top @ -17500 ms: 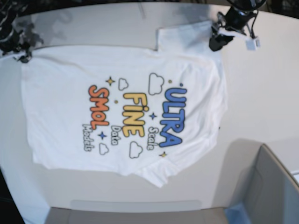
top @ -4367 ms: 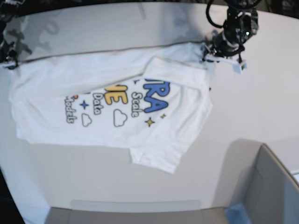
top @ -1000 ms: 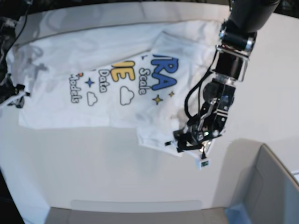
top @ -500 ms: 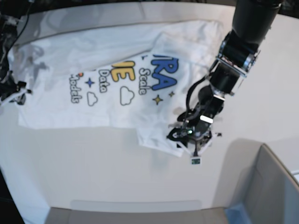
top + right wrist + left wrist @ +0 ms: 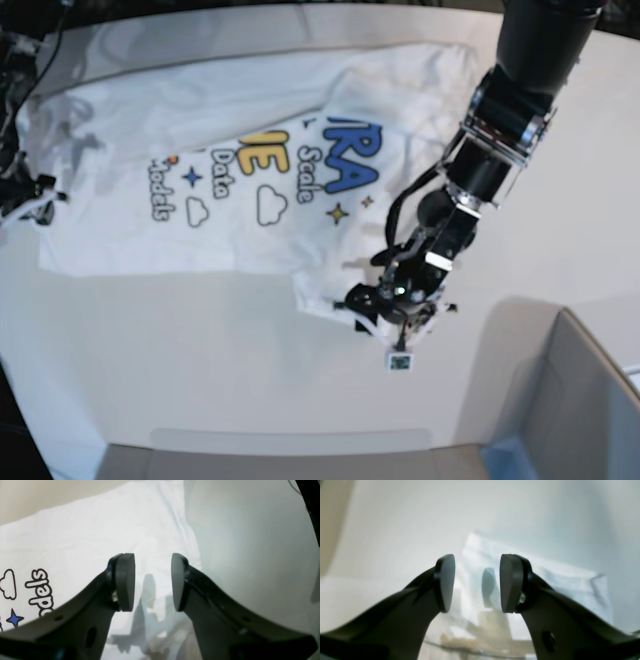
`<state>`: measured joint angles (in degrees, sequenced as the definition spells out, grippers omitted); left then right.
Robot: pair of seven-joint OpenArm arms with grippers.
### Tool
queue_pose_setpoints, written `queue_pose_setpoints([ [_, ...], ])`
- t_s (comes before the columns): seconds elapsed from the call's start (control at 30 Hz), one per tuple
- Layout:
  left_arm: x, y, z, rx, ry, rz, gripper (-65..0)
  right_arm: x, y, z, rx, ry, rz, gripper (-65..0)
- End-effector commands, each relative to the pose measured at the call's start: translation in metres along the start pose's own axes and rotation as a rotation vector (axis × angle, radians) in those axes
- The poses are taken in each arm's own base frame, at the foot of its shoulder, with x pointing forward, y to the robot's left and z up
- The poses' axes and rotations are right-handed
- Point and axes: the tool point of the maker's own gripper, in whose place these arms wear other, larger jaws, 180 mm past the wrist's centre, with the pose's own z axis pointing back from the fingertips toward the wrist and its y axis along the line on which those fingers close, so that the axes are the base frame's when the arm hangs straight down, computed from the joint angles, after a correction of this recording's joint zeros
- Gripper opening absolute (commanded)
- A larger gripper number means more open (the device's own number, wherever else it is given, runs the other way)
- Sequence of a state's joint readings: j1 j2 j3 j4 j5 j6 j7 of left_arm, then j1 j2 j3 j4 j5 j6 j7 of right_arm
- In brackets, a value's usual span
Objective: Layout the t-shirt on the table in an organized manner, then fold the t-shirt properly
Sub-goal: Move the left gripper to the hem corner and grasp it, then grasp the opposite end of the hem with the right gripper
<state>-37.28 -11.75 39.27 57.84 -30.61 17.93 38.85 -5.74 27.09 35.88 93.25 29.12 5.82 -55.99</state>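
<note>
Standing spread, both sets of jaws, pinching nothing. Left gripper (image 5: 475, 582) hovering over the sleeve corner of the t-shirt (image 5: 240, 170), at the near edge of the cloth. Right gripper (image 5: 152, 582) hanging above the shirt's hem end. Lying half folded on the table (image 5: 200, 370), print partly covered.

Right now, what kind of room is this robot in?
Probably a robot lab or workshop, not a home: two robot arms work over a plain white table, folding a t-shirt, with a grey box nearby.
</note>
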Motion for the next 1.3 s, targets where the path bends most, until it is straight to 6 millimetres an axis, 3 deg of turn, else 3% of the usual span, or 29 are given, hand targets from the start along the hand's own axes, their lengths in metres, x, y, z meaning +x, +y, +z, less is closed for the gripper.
queue_pose_setpoints([
  [0.0,0.032,0.004,0.003,0.008,-0.076,-0.001,-35.1,0.019,-0.006,0.006,-0.012,-0.057,0.013,-40.8],
  [0.1,0.015,0.020,-0.008,0.055,-0.024,0.000,-35.1,0.019,-0.006,0.006,-0.012,-0.057,0.013,-40.8],
  [0.2,0.002,0.017,-0.016,0.066,0.001,0.000,-35.1,0.017,-0.004,0.005,-0.007,-0.053,0.005,-40.8],
  [0.37,-0.013,0.027,-0.024,0.097,0.021,-0.005,-35.1,0.010,-0.006,-0.002,-0.005,-0.034,-0.023,-40.8],
  [0.57,-0.007,0.016,-0.020,0.062,0.001,-0.014,-38.9,0.007,-0.014,-0.010,-0.014,-0.015,-0.056,-40.8],
  [0.67,-0.010,0.002,-0.021,-0.016,0.009,-0.061,-44.3,0.024,-0.027,-0.005,-0.037,-0.072,-0.083,-40.8],
  [0.77,-0.034,-0.007,-0.022,-0.076,0.050,-0.090,-48.4,0.041,-0.049,-0.005,-0.071,-0.099,-0.131,-40.8],
  [0.83,-0.040,-0.007,-0.022,-0.084,0.058,-0.096,-49.7,0.046,-0.064,-0.009,-0.099,-0.097,-0.159,-40.8],
  [0.93,-0.049,-0.007,-0.022,-0.088,0.073,-0.098,-51.4,0.056,-0.080,-0.018,-0.138,-0.121,-0.160,-40.8],
  [1.13,-0.051,-0.006,-0.022,-0.086,0.077,-0.098,-52.7,0.061,-0.089,-0.054,-0.134,-0.061,-0.181,-40.8],
  [1.27,-0.051,-0.005,-0.022,-0.085,0.076,-0.097,-52.7,0.066,-0.078,-0.074,-0.111,-0.046,-0.180,-40.8],
])
